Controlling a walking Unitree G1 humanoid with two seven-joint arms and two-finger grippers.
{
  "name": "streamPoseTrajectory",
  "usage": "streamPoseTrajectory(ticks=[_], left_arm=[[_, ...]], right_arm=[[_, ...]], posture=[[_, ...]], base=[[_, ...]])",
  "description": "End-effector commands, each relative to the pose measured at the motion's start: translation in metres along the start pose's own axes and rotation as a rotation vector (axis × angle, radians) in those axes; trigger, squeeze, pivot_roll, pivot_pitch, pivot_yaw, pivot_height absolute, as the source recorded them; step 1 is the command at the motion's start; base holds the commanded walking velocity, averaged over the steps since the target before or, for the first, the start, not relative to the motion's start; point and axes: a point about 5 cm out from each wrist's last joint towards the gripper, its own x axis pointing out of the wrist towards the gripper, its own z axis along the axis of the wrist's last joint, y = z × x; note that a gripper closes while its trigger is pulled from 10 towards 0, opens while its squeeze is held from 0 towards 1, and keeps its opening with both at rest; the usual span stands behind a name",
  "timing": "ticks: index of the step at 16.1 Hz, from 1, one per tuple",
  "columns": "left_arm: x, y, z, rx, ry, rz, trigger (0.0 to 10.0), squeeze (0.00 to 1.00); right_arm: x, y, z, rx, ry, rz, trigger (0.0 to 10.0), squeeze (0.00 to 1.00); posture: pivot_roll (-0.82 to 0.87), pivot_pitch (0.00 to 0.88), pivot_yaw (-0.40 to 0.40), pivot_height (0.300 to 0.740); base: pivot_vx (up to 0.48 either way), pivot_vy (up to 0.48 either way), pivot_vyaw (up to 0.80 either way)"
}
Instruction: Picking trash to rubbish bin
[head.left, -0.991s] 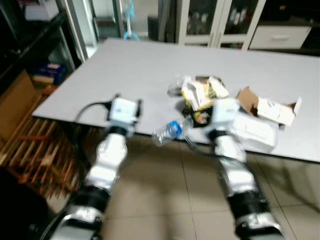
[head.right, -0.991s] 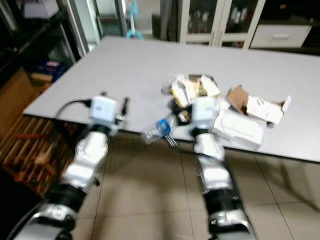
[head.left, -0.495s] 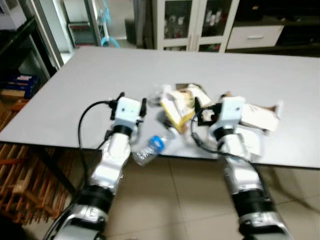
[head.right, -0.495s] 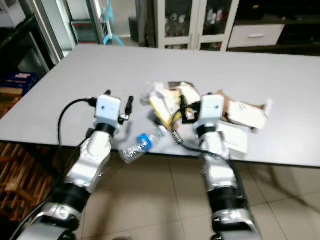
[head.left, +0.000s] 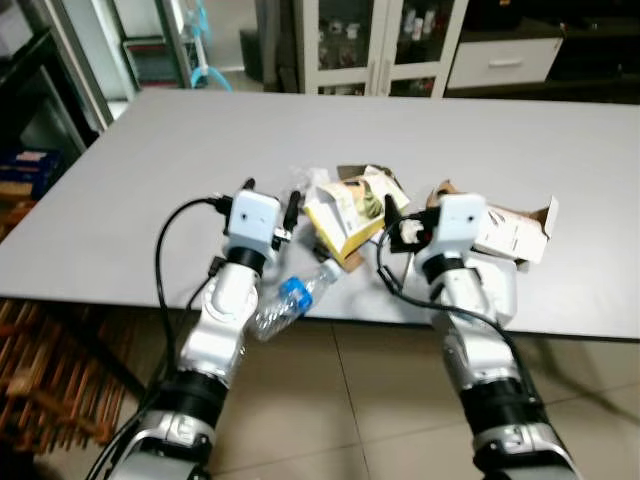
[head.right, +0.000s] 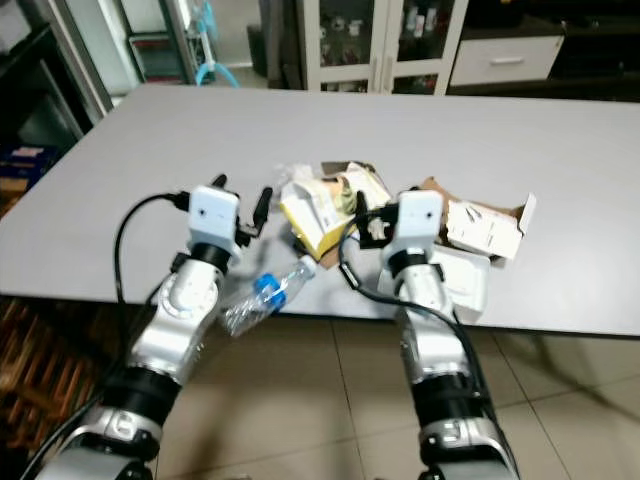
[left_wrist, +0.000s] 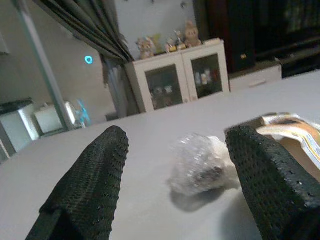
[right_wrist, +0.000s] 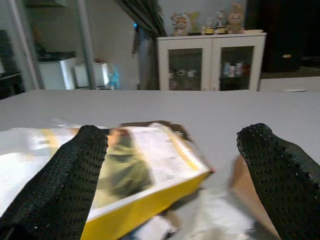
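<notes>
Both grippers hover wide-fingered over the table (head.left: 150, 150) edge, reaching for trash: the left gripper (left_wrist: 175, 165) faces a crumpled wrapper (left_wrist: 202, 167), the right gripper (right_wrist: 170, 165) a yellow box (right_wrist: 125, 170). A bottle (head.left: 290, 298) overhangs the edge between the arms. Next, I judge, each must advance and clamp; no bin can be made out.

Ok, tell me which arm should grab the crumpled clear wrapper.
Left. The left gripper is open and aimed straight at the crumpled clear wrapper, which sits beyond its fingers. The right gripper faces the yellow box instead.
</notes>
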Motion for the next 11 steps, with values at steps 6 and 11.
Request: streamPoseTrajectory(ticks=[6, 11], left_arm=[[0.007, 0.026, 0.014, 0.038, -0.041, 0.014, 10.0, 0.0], [0.005, 0.027, 0.01, 0.043, -0.018, 0.005, 10.0, 0.0]], right_arm=[[0.002, -0.01, 0.009, 0.017, 0.041, 0.096, 10.0, 0.0], [-0.021, 0.002, 0.002, -0.032, 0.163, 0.485, 10.0, 0.0]], posture=[[0.02, 0.031, 0.031, 0.74], [0.01, 0.039, 0.023, 0.74]], base=[[0.0, 0.0, 0.0], [0.0, 0.0, 0.0]])
